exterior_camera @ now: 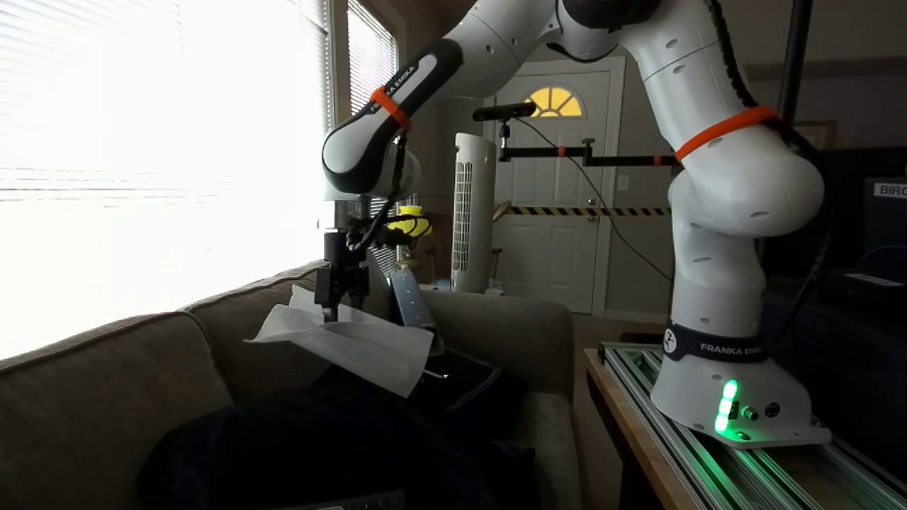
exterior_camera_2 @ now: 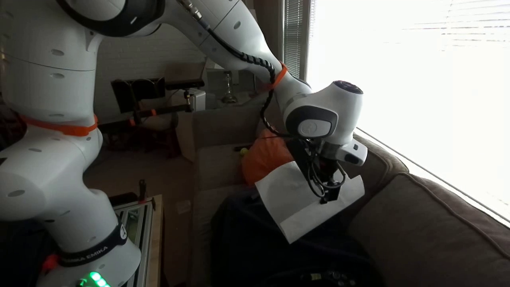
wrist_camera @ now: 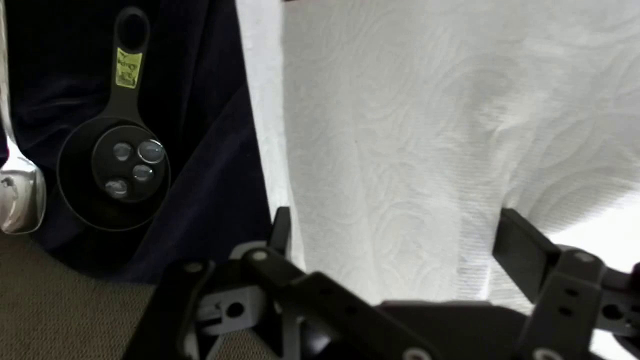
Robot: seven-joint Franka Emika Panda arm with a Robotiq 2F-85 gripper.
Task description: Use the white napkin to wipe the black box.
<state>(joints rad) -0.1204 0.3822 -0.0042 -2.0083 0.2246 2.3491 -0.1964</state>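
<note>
1. Stretching along the bright window, the taupe sofa is padded and woven, with plump, rounded cushions.
2. Across it lies a dark navy cloth, soft and loosely folded.
3. The white napkin spreads above this cloth, thin, rippled paper embossed with swirls; whether the black box lies beneath it, I cannot tell.
4. Near the napkin, on the cloth, sits a round black cup with a flat handle, holding four clear, rounded blobs.
5. Just beside the cup lies a smooth, shiny metal spoon.
6. The fingers of my gripper stand wide apart over the napkin, gripping nothing I can see; whether their tips touch it, I cannot tell.
</note>
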